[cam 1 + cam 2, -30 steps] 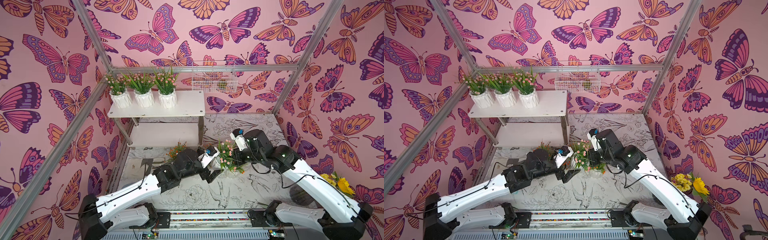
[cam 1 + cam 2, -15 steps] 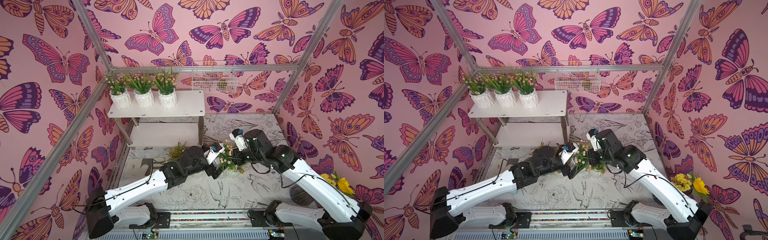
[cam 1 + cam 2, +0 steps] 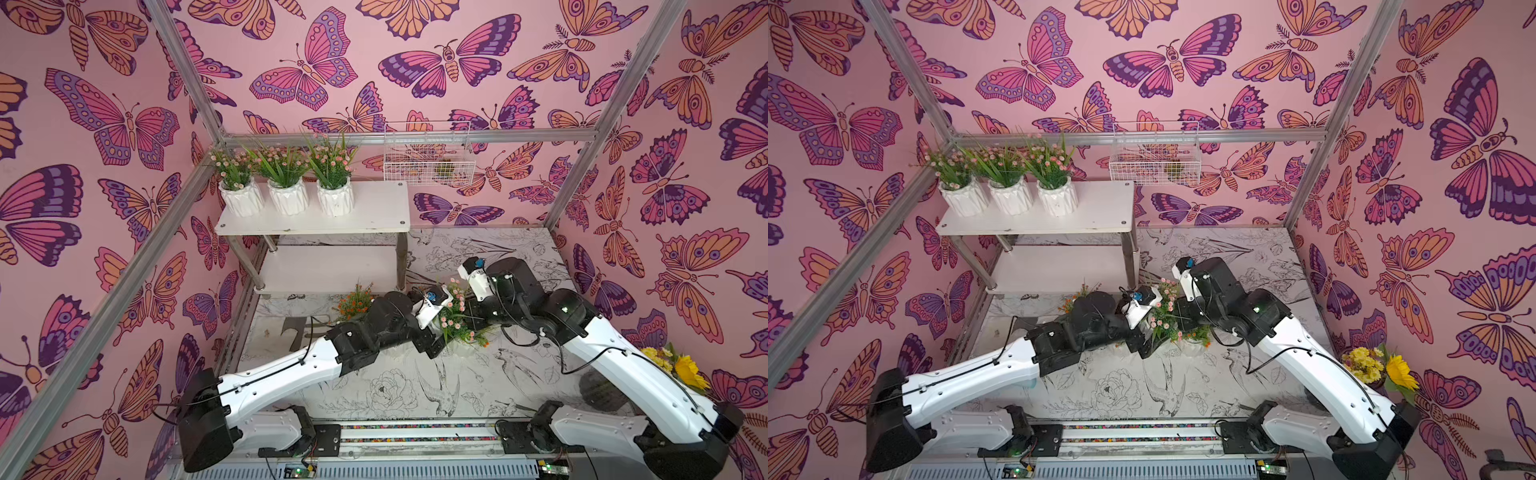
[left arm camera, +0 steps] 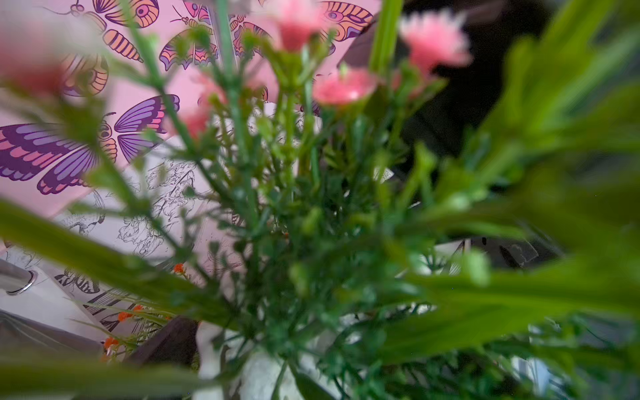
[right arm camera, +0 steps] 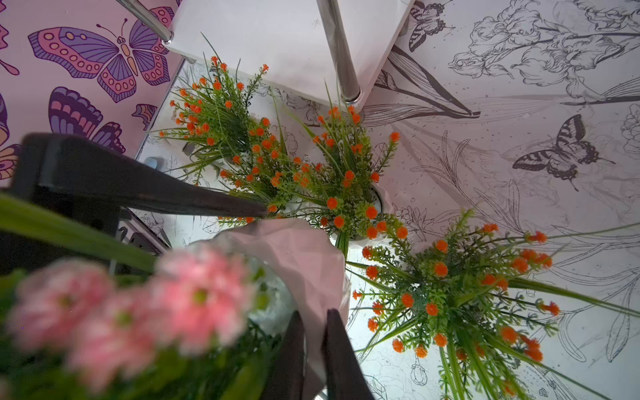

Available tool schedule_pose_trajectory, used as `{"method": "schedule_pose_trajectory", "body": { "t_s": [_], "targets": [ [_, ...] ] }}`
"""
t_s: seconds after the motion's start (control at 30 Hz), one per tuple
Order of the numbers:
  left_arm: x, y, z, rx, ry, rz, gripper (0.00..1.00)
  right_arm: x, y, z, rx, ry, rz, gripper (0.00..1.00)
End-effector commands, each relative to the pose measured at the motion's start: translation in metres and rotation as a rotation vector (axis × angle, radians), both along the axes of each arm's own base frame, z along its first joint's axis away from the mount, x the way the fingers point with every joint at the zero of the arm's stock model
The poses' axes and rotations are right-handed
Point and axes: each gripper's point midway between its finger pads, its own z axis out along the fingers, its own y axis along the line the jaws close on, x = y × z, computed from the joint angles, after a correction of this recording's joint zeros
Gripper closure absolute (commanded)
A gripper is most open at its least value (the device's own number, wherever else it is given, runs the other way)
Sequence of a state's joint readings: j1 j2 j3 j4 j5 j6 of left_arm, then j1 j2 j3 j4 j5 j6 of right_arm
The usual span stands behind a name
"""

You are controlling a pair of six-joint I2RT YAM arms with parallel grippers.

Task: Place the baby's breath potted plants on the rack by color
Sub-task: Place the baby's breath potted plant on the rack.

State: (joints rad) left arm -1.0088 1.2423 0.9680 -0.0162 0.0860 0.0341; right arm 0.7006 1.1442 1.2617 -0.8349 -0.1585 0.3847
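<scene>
Three pink baby's breath potted plants (image 3: 286, 166) stand in a row on the left of the rack's (image 3: 374, 216) top board. A fourth pink plant (image 3: 455, 307) sits between both arms above the table's middle. My right gripper (image 5: 313, 315) is shut on its white pot's rim (image 5: 298, 256). My left gripper (image 3: 434, 345) is open at the same pot (image 4: 263, 374). One black finger (image 5: 156, 194) lies beside the pot, and leaves hide the other. Four orange plants (image 5: 214, 114) (image 5: 339, 173) (image 5: 450, 287) stand on the table by the rack's leg.
The rack's lower board (image 3: 332, 270) is bare. A white wire basket (image 3: 428, 158) hangs on the back wall to the right of the rack. A yellow sunflower bunch (image 3: 685, 365) sits at the right wall behind my right arm.
My left arm has reached to the right until its open gripper is at the pink plant's pot. The right arm and the plant it holds have stayed put.
</scene>
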Motion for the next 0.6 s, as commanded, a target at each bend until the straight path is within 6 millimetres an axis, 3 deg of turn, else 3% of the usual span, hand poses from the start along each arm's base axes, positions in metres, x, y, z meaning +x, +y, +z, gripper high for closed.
{"method": "schedule_pose_trajectory", "body": {
  "t_s": [0.0,0.33,0.57],
  "targets": [
    [0.0012,-0.0035,0.0077,-0.01,-0.01,0.001,0.0,0.0074,0.0103,0.0331,0.091,-0.073,0.014,0.98],
    [0.0058,-0.0025,0.0082,-0.01,-0.013,0.028,0.0,0.0041,0.0161,0.0267,0.114,-0.05,0.037,0.98],
    [0.0064,-0.0032,0.0052,-0.005,-0.006,0.03,0.11,0.0023,0.0158,0.0234,0.117,-0.045,0.04,0.97]
  ]
}}
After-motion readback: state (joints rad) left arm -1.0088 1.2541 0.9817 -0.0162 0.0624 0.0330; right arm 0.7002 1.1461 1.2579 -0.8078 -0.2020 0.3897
